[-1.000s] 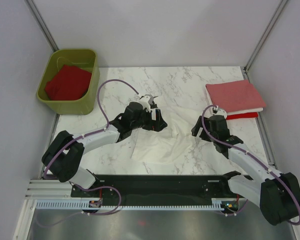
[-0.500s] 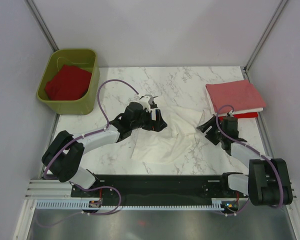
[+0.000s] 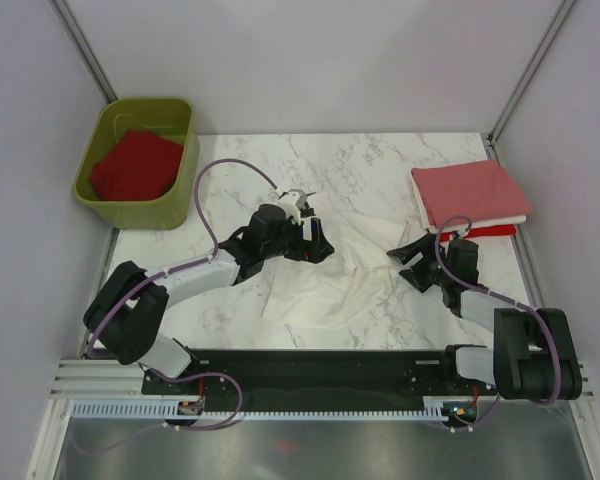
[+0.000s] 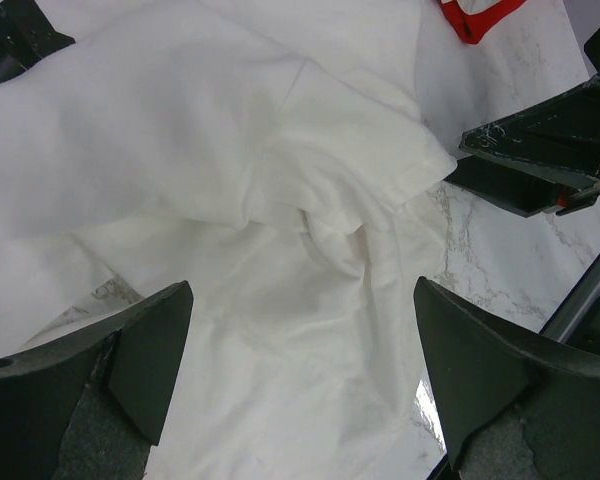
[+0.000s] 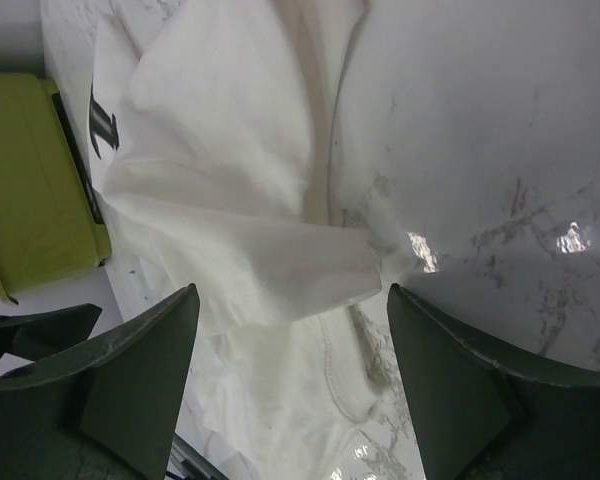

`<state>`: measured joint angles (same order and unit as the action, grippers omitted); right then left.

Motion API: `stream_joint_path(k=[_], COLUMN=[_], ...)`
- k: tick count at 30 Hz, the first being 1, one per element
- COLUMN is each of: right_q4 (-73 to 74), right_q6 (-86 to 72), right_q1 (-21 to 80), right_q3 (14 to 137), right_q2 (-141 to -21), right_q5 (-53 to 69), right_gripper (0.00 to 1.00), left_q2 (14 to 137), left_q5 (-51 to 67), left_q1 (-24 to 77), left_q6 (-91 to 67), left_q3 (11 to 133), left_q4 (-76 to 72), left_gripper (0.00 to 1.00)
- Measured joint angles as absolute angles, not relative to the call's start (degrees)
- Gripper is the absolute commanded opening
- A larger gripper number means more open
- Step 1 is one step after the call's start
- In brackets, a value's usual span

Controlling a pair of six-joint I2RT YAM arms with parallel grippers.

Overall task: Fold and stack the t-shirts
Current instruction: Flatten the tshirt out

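Marble table (image 3: pixel 380 170), crumpled white t-shirt (image 3: pixel 325 292), olive tub (image 3: pixel 130 209) back-left, pink stack (image 3: pixel 470 190) right

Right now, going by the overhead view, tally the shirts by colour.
Red shirts: 2, red shirt in tub, red bottom layer at right.
White shirts: 2, spread white shirt, thin white layer above that red.
Pink shirts: 1, pink shirt on top.
Total: 5.

Top external looked down from above the near edge over the whole table (image 3: pixel 380 160). Both wrist cameras, close and facing opposite side edges, shared the white t-shirt (image 4: pixel 230 200).
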<state>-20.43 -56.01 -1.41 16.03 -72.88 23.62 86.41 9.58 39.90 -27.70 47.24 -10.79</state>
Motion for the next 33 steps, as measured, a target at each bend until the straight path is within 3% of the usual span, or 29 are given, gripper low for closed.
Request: stream_joint_path(k=[6, 16, 20, 21, 23, 24, 29, 33], right_q4=[-17.6, -22.4, -22.6, -22.2, -21.2, -20.8, -12.8, -4.5], right_q6=[-56.3, -58.5, -58.5, -58.2, -57.5, -57.3, -53.7, -50.2], right_q1=[-1.4, -1.4, -1.3, -1.3, -1.2, -1.2, 0.5, 4.0], right_q3=[14.9, 16.5, 17.1, 17.5, 18.6, 19.1, 25.5, 32.0], right_q2=[-69.8, -76.7, -78.3, -78.8, -80.3, -80.9, -80.4, -72.2], right_q5=[23.2, 24.8, 24.4, 23.9, 23.3, 23.0, 19.6, 14.3], right_gripper=[0.81, 0.66, 0.5, 0.36, 0.22, 0.04, 0.0, 0.0], left_q2=[86.4, 86.3, 86.3, 86.3, 86.3, 86.3, 86.3, 86.3], left_q5=[9.5, 9.2, 9.1, 9.1, 9.1, 9.1, 9.1, 9.1], left_q1=[39.9, 39.9, 39.9, 39.9, 39.9, 39.9, 39.9, 39.9], left_q6=[-27.7, -27.7, -27.7, -27.7, -27.7, -27.7, -27.7, -27.7], left_q3=[47.2, 47.2, 47.2, 47.2, 47.2, 47.2, 47.2, 47.2], left_q4=[-10.7, -10.3, -10.3, -10.3, -10.2, -10.1, -9.7, -9.5], left_gripper=[0.99, 0.99, 0.99, 0.99, 0.99, 0.99, 0.99, 0.99])
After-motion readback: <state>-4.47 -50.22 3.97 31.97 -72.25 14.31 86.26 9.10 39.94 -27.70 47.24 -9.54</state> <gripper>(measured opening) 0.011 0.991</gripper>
